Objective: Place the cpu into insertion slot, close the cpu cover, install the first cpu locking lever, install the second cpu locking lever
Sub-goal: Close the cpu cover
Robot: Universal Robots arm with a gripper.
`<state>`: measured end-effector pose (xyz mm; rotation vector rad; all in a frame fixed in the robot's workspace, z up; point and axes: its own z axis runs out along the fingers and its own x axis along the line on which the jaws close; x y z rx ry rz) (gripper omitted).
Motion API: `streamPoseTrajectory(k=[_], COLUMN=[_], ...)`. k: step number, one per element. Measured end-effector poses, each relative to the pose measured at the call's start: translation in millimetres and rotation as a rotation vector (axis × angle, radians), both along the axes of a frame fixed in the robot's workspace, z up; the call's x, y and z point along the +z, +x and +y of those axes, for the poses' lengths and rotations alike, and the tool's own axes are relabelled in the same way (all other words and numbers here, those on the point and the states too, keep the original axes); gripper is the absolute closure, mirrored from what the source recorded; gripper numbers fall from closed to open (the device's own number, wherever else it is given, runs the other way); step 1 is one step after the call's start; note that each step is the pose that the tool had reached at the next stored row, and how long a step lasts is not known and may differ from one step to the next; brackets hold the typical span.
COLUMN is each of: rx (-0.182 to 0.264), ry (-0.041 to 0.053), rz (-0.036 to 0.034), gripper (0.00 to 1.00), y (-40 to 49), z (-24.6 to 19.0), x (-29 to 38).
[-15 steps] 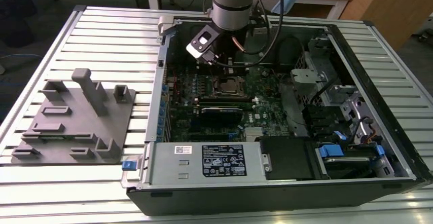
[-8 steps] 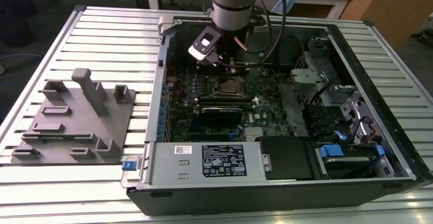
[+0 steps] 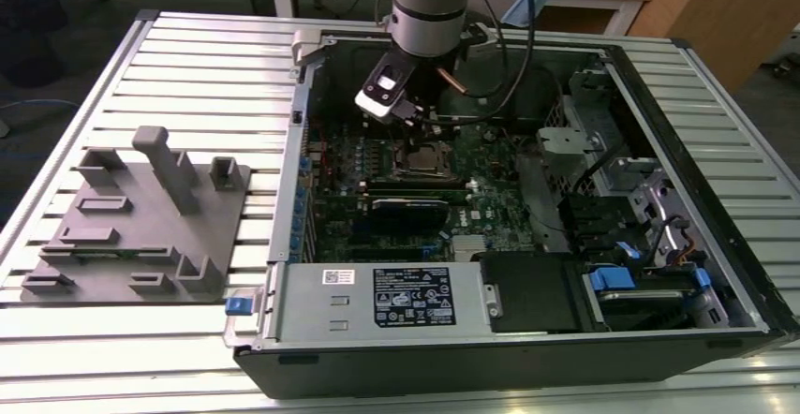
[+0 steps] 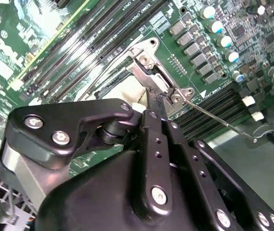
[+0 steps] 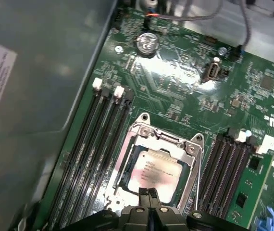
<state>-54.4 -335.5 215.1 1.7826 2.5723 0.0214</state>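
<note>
The cpu (image 5: 154,171), a silver-grey square chip, lies in the insertion slot (image 5: 195,149) on the green motherboard. The cpu cover (image 5: 162,139), a thin silver frame, lies down around it, and the chip shows through its window. My gripper (image 5: 149,193) is shut with nothing between its fingers, and the tips sit at the socket's edge just over the cover. In the second wrist view the gripper (image 4: 157,99) touches the cover's metal tab (image 4: 144,72). A thin wire locking lever (image 4: 218,120) sticks out sideways from the socket. In the exterior view the gripper (image 3: 419,125) hangs just above the socket (image 3: 422,159).
Black memory slots (image 5: 91,144) flank the socket on both sides. The open computer case (image 3: 525,339) walls in the board, with a power supply (image 3: 375,302) at the front and drive bays (image 3: 625,217) on the exterior view's right. A grey fixture plate (image 3: 138,217) lies on the exterior view's left.
</note>
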Motion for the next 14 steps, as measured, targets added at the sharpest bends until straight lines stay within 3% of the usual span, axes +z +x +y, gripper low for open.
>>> streamPoseTrajectory(k=[14], rx=[0.226], ry=[0.0003], rz=[-0.0001], gripper=[0.9], y=[0.1], z=[0.1], x=[-1.7])
